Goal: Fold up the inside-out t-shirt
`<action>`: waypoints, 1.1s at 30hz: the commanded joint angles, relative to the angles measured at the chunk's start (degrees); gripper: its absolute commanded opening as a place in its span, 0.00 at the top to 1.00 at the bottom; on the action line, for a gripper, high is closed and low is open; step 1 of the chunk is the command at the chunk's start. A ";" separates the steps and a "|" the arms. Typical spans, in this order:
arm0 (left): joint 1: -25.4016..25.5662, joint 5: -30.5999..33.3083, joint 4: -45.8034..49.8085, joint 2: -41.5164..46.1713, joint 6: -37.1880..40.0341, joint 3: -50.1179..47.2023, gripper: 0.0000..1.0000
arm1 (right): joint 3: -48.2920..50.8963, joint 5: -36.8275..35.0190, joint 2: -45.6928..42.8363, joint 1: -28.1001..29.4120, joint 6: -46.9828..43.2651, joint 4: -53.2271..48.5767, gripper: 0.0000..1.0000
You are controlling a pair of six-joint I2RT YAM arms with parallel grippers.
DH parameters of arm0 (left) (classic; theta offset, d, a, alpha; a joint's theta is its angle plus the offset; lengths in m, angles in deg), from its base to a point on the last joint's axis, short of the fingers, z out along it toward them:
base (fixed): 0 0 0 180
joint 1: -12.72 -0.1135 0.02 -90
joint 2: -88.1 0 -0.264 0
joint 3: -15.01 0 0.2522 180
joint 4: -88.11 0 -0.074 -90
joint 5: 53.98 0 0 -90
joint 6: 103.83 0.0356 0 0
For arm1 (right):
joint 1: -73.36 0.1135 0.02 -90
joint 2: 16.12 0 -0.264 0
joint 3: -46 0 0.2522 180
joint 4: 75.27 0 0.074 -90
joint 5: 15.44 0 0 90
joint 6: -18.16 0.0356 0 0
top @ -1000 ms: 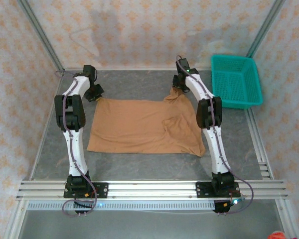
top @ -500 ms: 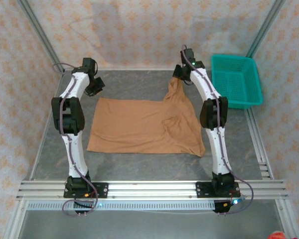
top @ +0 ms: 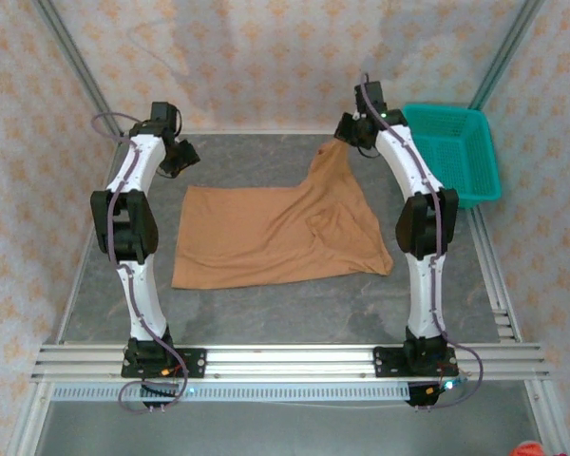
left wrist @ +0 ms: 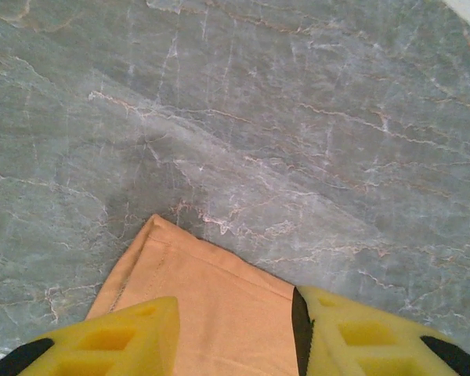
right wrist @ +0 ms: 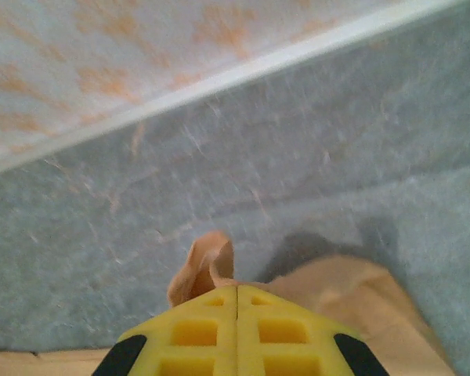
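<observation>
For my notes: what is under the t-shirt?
The grey table lies under the t-shirt; the right gripper holds one corner raised. Anything beneath the flat cloth is hidden.

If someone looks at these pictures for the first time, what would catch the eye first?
The tan t-shirt spread in the middle draws the eye: its far right corner rises in a peak, pinched in the shut right gripper. At the far left corner the left gripper is open over the cloth, and a teal basket stands at the far right.
</observation>
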 commanded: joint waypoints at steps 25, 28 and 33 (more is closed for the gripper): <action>5.59 22.17 8.91 -12.58 3.14 8.74 0.63 | 5.22 1.64 -2.65 -0.05 1.33 2.96 1.00; 5.48 21.69 8.74 -13.70 3.06 9.47 0.62 | 4.66 1.71 -2.60 -0.10 1.29 2.74 1.00; 5.48 21.53 9.01 -15.61 2.75 10.35 0.62 | 4.01 1.81 -2.53 -0.09 1.05 2.16 1.00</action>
